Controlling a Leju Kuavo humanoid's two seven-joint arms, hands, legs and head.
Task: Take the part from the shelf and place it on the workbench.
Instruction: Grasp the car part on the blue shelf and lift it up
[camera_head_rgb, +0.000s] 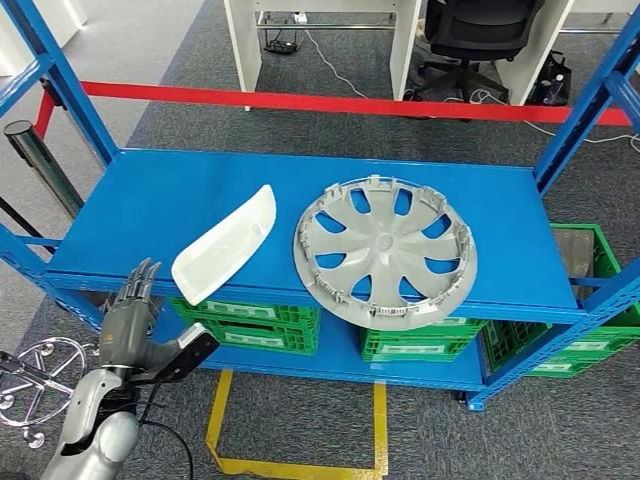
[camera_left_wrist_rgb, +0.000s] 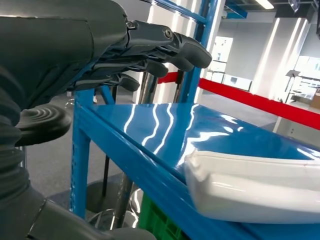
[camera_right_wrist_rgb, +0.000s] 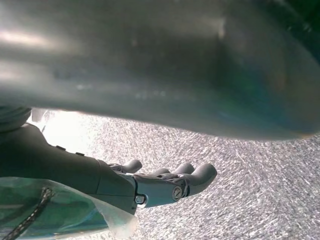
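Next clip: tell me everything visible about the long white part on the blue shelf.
The white part is a long, narrow, glossy shell that looks like moulded plastic, with rounded ends and a raised rim. It lies flat and diagonal on the blue shelf, its near end jutting over the front edge, apart from the grey wheel cover beside it. Nothing holds it; the left hand hovers to the left of it, fingers extended, not touching.

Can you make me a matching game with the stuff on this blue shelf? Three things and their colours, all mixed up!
Things:
1. long curved part
2. wheel cover
3. crates under the shelf

Colours:
A. green
B. white
C. silver-grey

Pairs: 1-B, 2-C, 3-A
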